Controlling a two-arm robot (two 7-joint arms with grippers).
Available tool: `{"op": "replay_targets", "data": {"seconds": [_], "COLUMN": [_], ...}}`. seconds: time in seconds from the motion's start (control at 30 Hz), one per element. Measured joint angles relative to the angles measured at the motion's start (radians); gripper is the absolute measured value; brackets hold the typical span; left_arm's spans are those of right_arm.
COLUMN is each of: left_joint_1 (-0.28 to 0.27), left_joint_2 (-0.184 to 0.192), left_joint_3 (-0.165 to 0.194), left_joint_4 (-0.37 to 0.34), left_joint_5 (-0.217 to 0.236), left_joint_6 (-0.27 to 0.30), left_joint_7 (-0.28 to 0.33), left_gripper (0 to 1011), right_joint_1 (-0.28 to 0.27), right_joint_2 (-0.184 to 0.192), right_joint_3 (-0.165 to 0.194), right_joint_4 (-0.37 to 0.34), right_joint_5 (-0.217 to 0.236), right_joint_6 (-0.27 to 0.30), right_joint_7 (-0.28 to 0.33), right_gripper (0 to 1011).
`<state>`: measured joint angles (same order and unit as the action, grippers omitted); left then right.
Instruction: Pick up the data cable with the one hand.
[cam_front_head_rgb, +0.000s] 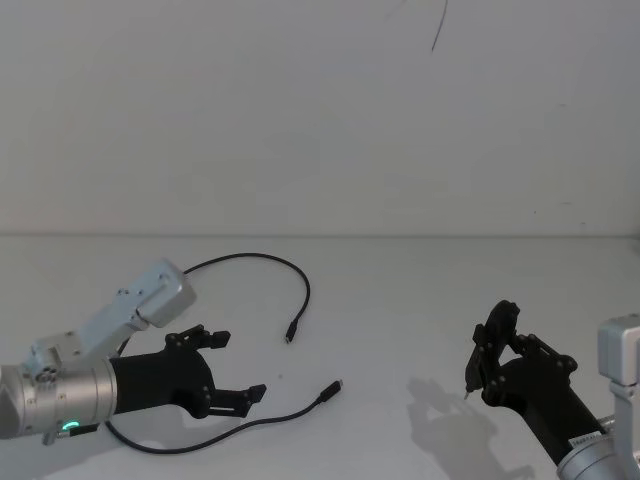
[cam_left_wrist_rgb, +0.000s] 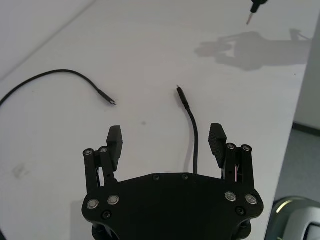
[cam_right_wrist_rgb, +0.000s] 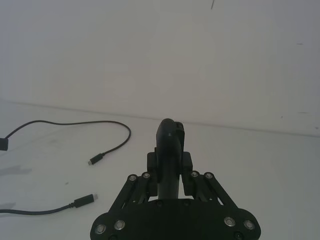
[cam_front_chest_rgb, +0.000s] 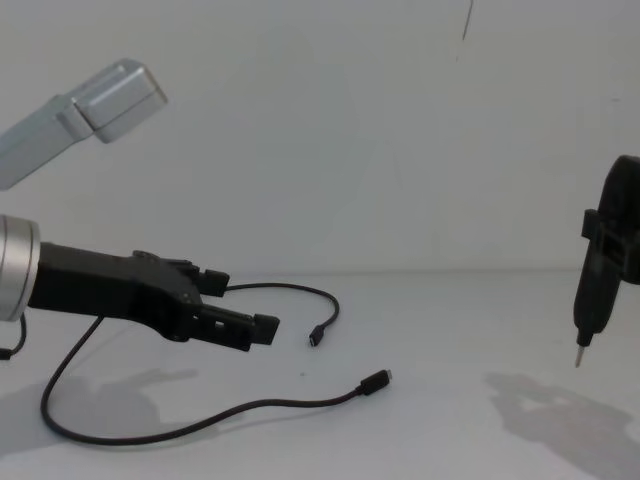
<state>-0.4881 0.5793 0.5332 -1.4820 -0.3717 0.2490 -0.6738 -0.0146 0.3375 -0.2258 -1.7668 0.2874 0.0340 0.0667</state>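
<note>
Data cable (cam_left_wrist_rgb: 195, 145), thin black cord: floppy, light; pinch behind plug (cam_left_wrist_rgb: 181, 94). Black two-finger left gripper (cam_left_wrist_rgb: 165, 132) gaping, empty; right gripper (cam_right_wrist_rgb: 170, 165) clamps slim black tool (cam_front_chest_rgb: 597, 290).

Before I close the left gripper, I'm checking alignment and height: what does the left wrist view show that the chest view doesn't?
Left wrist view: the data cable runs between the left gripper's open fingers, nearer one finger. Chest view: that gripper hangs above the table, the cable's loop lying below its arm. Both: the cable's two ends and the slim tool held by the right gripper.
</note>
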Motion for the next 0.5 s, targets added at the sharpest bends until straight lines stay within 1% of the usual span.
{"op": "replay_targets", "data": {"seconds": [0.17, 0.5], "left_joint_1": [-0.036, -0.078], "left_joint_2": [0.003, 0.009], "left_joint_3": [0.03, 0.075], "left_joint_4": [0.021, 0.052], "left_joint_5": [0.008, 0.026], "left_joint_6": [0.018, 0.047], "left_joint_7": [-0.039, -0.083], "left_gripper": [1001, 1001], "right_joint_1": [0.0, 0.0], "right_joint_2": [0.0, 0.0], "right_joint_3": [0.0, 0.0], "right_joint_4": [0.0, 0.0], "right_joint_5": [0.0, 0.0], "right_joint_6": [0.0, 0.0], "right_joint_7": [0.0, 0.0], "right_gripper": [263, 263]}}
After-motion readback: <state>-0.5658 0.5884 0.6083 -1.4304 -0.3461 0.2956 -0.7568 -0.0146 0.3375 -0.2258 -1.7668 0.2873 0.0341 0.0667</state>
